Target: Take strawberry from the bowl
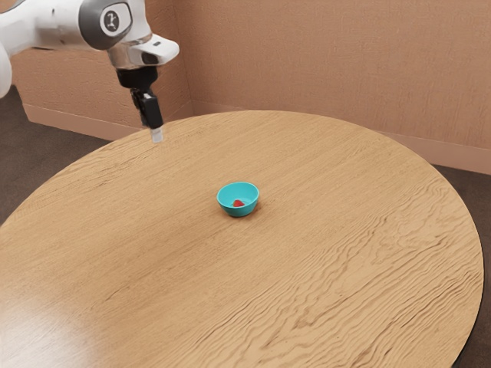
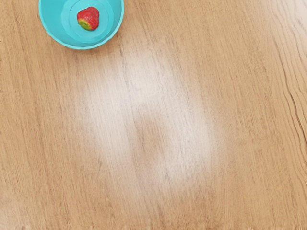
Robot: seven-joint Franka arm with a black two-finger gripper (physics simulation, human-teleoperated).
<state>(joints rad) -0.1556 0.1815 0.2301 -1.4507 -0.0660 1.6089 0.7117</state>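
My black gripper [image 1: 156, 135] hangs above the table, up and to the left of the bowl in the exterior view, well apart from it. A turquoise bowl [image 1: 238, 211] stands upright on the wooden table, with a small red strawberry [image 1: 238, 203] inside. From the hand's camera, the bowl [image 2: 52, 23] is cut off by the picture's edge, and the strawberry [image 2: 88, 18] lies on its bottom, its green-yellow end visible. Whether the gripper is open or shut cannot be made out.
The round wooden table [image 1: 322, 253] has a curved edge all around. Behind it rise brown walls [image 1: 330, 69] with a pale baseboard.
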